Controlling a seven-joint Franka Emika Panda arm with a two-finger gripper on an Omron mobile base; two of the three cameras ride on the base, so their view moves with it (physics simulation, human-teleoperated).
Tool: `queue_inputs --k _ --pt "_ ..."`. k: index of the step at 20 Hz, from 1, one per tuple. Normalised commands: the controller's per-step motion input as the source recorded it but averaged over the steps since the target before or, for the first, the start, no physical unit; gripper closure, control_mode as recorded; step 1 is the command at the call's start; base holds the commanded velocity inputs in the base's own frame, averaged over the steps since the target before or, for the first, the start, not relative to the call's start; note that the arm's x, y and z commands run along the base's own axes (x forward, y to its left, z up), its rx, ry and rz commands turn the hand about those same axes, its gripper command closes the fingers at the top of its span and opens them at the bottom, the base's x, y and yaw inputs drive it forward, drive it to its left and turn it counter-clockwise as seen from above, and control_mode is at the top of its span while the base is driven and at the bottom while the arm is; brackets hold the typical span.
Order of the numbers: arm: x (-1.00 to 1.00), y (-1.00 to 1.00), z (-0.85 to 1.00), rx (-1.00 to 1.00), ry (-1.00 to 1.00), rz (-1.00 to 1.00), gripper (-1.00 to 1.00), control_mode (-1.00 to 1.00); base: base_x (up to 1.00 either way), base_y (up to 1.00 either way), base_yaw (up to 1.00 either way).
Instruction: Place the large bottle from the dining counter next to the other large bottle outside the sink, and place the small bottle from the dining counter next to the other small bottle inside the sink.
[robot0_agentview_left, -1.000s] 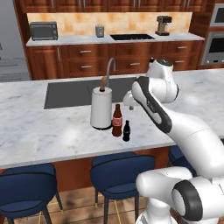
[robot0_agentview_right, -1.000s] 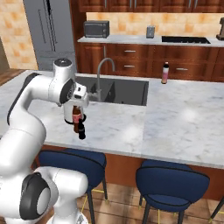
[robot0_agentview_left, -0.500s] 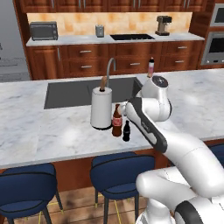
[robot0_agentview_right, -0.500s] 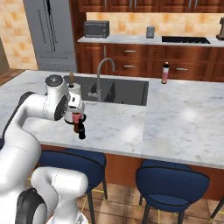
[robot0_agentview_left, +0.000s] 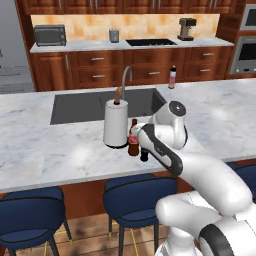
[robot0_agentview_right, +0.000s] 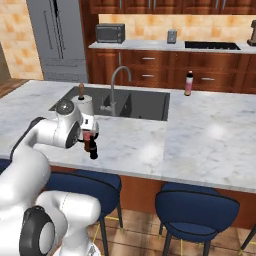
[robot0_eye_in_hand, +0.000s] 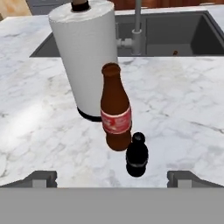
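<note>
The brown large bottle (robot0_eye_in_hand: 115, 109) with a red label stands upright on the white marble dining counter (robot0_eye_in_hand: 183, 109), just in front of a paper towel roll (robot0_eye_in_hand: 85, 57). The small black bottle (robot0_eye_in_hand: 137, 155) stands right beside it, nearer to me. My gripper (robot0_eye_in_hand: 113, 178) is open over the counter, its fingertips (robot0_eye_in_hand: 43, 178) spread wide short of both bottles, touching neither. From the left base the brown bottle (robot0_agentview_left: 133, 137) and black bottle (robot0_agentview_left: 144, 155) show against my hand. The other large bottle (robot0_agentview_left: 173, 77), pinkish with a dark cap, stands beyond the sink (robot0_agentview_left: 80, 107).
A curved chrome faucet (robot0_agentview_right: 114, 80) rises at the sink's (robot0_agentview_right: 145, 102) near edge, behind the paper towel roll (robot0_agentview_right: 82, 107). Dark blue stools (robot0_agentview_right: 195, 210) line the counter's front. The pinkish bottle (robot0_agentview_right: 189, 83) stands on bare marble (robot0_agentview_right: 210, 135) right of the basin.
My arm has folded down and the hand has come lower and nearer to me, still above the bottles. The gripper stayed open and the bottles have not moved.
</note>
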Motion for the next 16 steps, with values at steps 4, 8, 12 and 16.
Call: queue_inputs --k 4,8,12,16 --pt "0.56 0.00 -0.20 0.00 0.00 0.00 -1.00 -1.00 0.00 0.00 0.00" --pt "0.55 0.00 -0.23 0.00 0.00 0.00 -1.00 -1.00 0.00 0.00 0.00" --pt "0.53 0.00 -0.28 0.01 0.00 0.00 -1.00 -1.00 0.00 0.00 0.00" --pt "0.45 0.03 -0.30 0.03 0.00 0.00 -1.00 -1.00 0.00 0.00 0.00"
